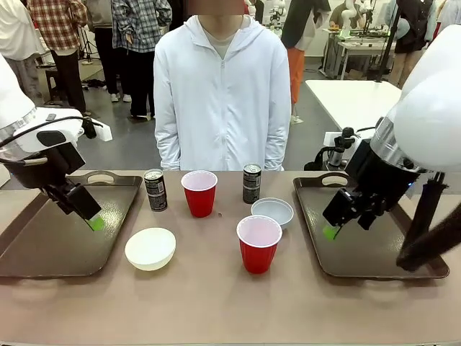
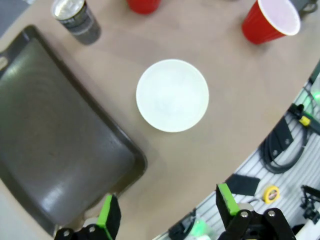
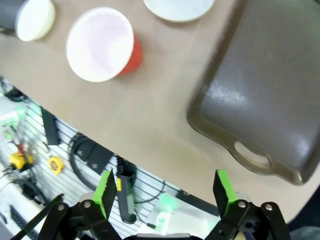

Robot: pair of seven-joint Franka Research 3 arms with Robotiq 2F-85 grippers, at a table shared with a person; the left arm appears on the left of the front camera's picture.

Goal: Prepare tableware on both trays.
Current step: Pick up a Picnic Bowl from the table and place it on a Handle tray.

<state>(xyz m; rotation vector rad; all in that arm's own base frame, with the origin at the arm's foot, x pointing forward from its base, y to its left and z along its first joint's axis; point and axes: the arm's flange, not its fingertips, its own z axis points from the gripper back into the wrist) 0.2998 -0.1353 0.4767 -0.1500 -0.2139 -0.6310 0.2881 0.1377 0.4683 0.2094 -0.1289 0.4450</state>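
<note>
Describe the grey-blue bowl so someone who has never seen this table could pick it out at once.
On the brown table, find the dark tray on the robot's right. Just off its inner edge, between a dark can and the nearer red cup, sits a shallow bowl. It is pale grey-blue, whereas the other bowl, near the left tray, is cream-white.

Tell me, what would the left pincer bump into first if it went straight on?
Probably bare table between the left tray and the cream bowl; depth is unclear, so maybe the bowl's rim.
</note>
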